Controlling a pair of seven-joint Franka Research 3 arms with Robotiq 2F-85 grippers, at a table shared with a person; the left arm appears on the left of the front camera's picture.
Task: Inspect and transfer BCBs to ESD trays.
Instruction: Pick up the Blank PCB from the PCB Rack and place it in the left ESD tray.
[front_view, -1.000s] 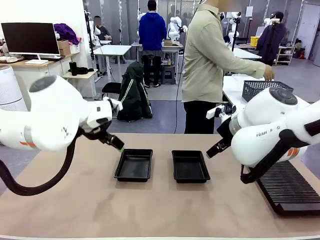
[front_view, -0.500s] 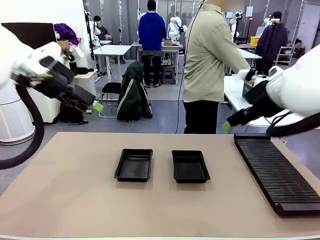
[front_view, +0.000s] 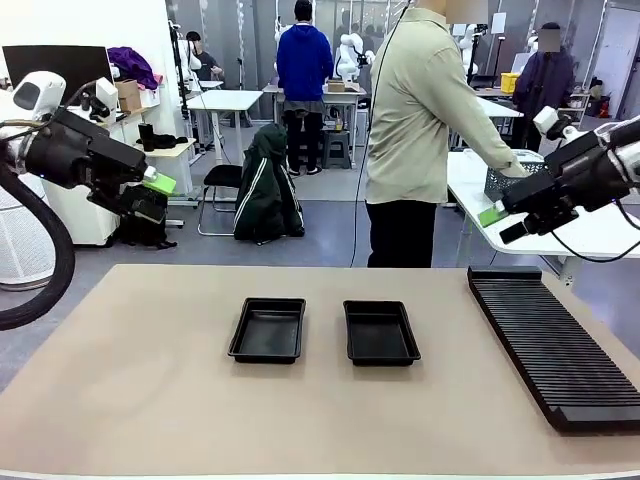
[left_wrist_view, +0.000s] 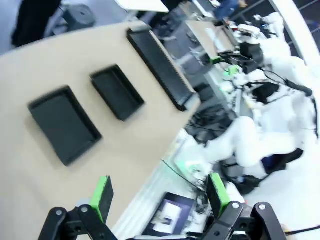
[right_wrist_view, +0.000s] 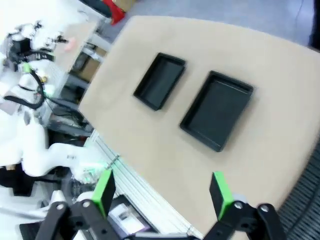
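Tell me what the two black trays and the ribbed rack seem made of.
Both the left tray and right tray look like moulded black plastic, slightly glossy: floors catch soft highlights, corners are rounded. The ribbed rack: likely matte black plastic too, its even ribs look moulded; metal cannot be ruled out.

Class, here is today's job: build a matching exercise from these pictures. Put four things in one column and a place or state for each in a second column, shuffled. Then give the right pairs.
Column 1
1. left gripper
2. right gripper
3. ribbed black rack
4. ESD trays

Column 2
A. lies flat along the right side of the table
B. open, high up at the left of the front view
C. side by side at the middle of the table, both empty
D. open, high up at the right of the front view

Pairs: 1-B, 2-D, 3-A, 4-C
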